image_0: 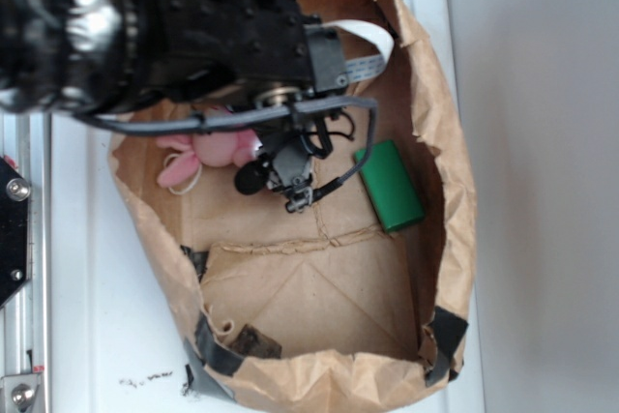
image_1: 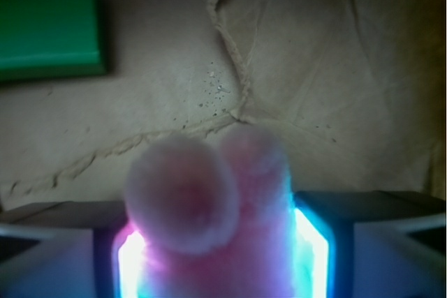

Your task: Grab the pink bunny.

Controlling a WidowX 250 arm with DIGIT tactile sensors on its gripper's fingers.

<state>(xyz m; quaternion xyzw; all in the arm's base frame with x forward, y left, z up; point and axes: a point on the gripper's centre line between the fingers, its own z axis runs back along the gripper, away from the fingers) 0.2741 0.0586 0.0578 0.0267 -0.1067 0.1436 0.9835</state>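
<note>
pink bunny (image_1: 209, 221), soft plush, between jaws

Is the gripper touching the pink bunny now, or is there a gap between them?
Touching. In the wrist view the pink bunny fills the space between the gripper's two lit fingers, pressed against both with no gap showing. The exterior view is too cluttered to confirm.

A crumpled brown paper bag (image_0: 440, 123) was laid open on a white surface (image_0: 87, 268), its rim patched with dark tape (image_0: 443, 336) at about 5 and 7 o'clock. Inside — toward 3 o'clock — a green rectangular block (image_0: 390, 185) was seen lying flat on the bag's creased floor. A metal rail (image_0: 19, 287) was set along the left edge, at 9 o'clock.
</note>
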